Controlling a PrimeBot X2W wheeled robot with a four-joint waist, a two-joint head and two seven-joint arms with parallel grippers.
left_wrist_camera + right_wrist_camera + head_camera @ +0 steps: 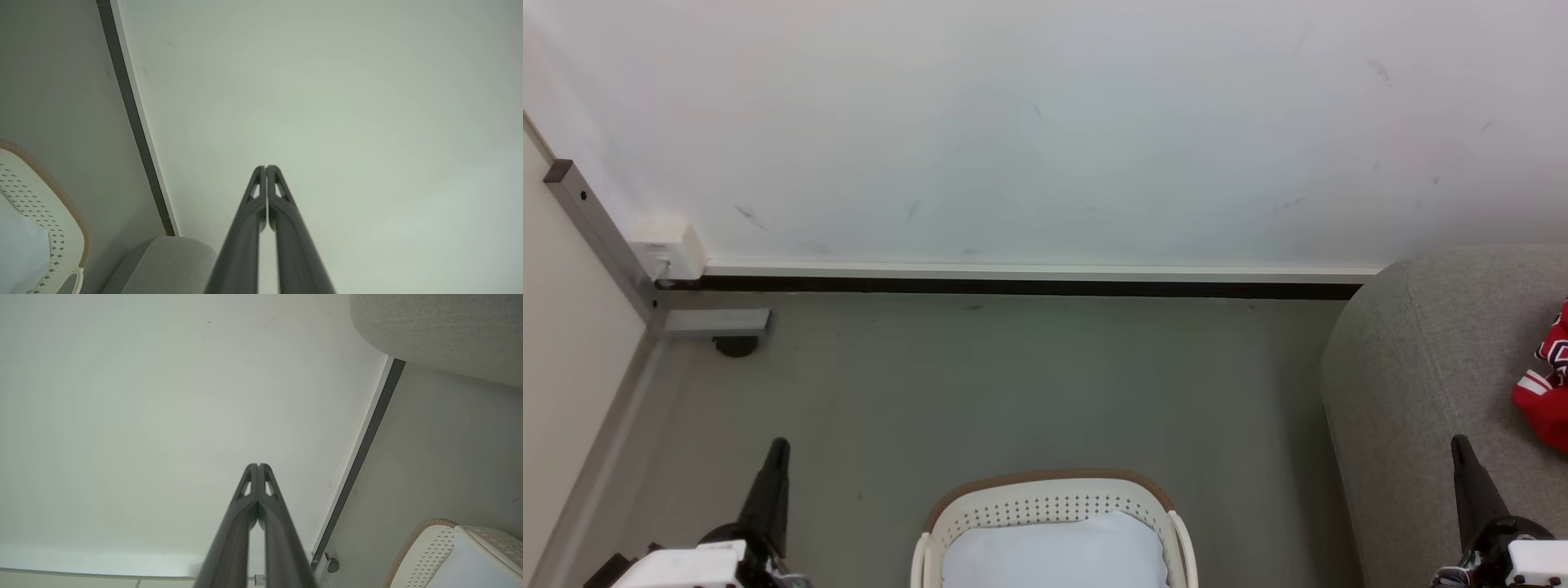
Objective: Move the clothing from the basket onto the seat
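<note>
Head view, looking down at a grey floor [1013, 392] that meets a white wall [1045, 122] along a dark baseboard [1013, 286]. At bottom centre sits the white perforated laundry basket [1045, 502] with a brown rim, its pale blue-white liner [1054, 551] showing inside. On the right stands the light-grey couch [1421, 367], and the red clothing with white stripes [1547, 384] lies on its seat at the right edge, well apart from the basket. The left gripper [778, 447] rises at lower left and the right gripper [1460, 445] at lower right, each a single dark point holding nothing. Left wrist view: the left gripper [266, 168] points at the wall, its two fingers pressed together at the tips; the basket [45, 212] is at lower left with the couch's rounded corner [171, 257] beside it. Right wrist view: the right gripper [258, 466] also has its fingers pressed together with nothing between them, with the couch [441, 330] at upper right and the basket [429, 555] at lower right.
</note>
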